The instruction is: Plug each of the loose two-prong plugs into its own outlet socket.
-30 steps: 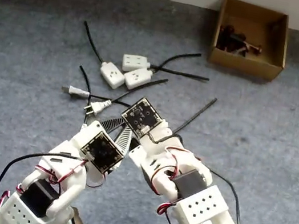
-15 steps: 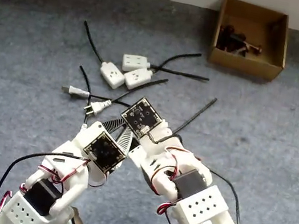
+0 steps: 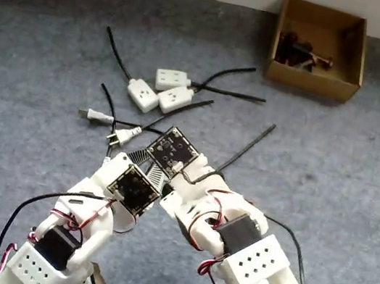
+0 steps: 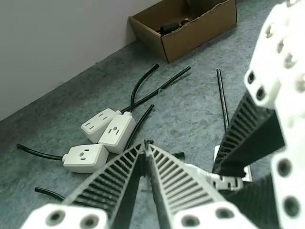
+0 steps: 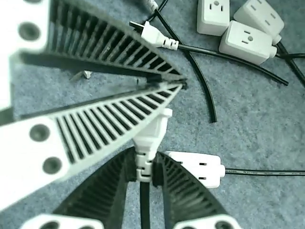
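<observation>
Right wrist view: the right gripper point(image 5: 145, 161) grips a white two-prong plug point(image 5: 152, 136) just beside an outlet socket point(image 5: 196, 170); the left gripper point(image 4: 146, 144) is closed, holding nothing.

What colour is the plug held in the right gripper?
The plug is white, its cord black; the right wrist view shows it best.

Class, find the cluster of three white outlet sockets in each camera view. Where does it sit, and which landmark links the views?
High view: the sockets lie on the carpet beyond both arms, up-left of centre.
Left wrist view: just beyond the tips of the shut white fingers.
Right wrist view: past the loose plug.
Shared landmark: the black cords trailing from the sockets.
</observation>
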Available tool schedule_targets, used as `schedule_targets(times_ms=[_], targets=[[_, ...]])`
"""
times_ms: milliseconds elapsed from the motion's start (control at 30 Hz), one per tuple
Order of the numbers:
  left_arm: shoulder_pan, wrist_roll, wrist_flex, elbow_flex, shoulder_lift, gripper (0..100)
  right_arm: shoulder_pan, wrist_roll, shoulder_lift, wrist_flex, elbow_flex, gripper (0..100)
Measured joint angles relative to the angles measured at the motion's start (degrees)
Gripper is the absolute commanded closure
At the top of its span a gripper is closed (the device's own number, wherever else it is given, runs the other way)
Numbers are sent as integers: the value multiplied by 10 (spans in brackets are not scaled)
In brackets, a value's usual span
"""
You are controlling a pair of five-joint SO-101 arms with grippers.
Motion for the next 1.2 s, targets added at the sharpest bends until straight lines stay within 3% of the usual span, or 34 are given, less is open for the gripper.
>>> schedule_targets(times_ms=[1200], targets=[[-3, -4, -6, 7, -7, 993, -2, -10, 0, 41, -62, 993]])
